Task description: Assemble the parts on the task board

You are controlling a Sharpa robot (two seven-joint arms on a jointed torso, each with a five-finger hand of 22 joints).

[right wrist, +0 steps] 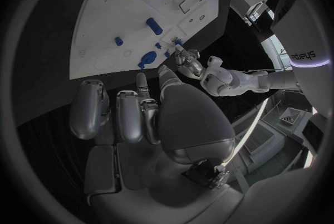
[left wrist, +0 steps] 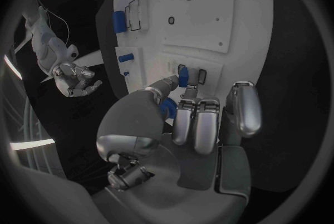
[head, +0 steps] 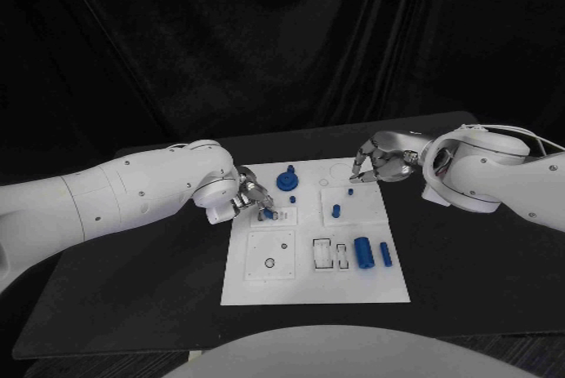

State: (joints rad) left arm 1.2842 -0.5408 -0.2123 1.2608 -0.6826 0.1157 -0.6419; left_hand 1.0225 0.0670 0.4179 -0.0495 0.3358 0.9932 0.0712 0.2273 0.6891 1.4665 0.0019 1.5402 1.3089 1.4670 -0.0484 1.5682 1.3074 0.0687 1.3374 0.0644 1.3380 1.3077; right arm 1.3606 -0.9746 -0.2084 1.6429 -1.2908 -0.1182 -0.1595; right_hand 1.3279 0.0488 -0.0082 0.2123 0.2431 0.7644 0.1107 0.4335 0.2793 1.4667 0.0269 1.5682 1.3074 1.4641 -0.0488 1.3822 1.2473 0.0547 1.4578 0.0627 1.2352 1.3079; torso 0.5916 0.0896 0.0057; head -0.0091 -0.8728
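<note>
The white task board [head: 312,268] lies mid-table. My left hand [head: 251,198] is at its far left part, thumb and a finger pinching a small blue part [head: 269,215] that stands upright at a slot [left wrist: 183,75] beside an empty slot [left wrist: 202,75]. A round blue piece [head: 287,181] sits just beyond the hand, half hidden by the thumb [left wrist: 167,108]. Two blue pegs [head: 335,210] stand mid-board, and a thick blue cylinder [head: 364,252] lies near the right edge. My right hand [head: 379,164] hovers over the board's far right corner, fingers apart and holding nothing [right wrist: 132,115].
A thin blue bar [head: 386,254] lies beside the cylinder. Rectangular cut-outs [head: 330,254] and a square plate with holes [head: 271,257] take up the board's near half. The black table [head: 471,264] is bare on both sides of the board.
</note>
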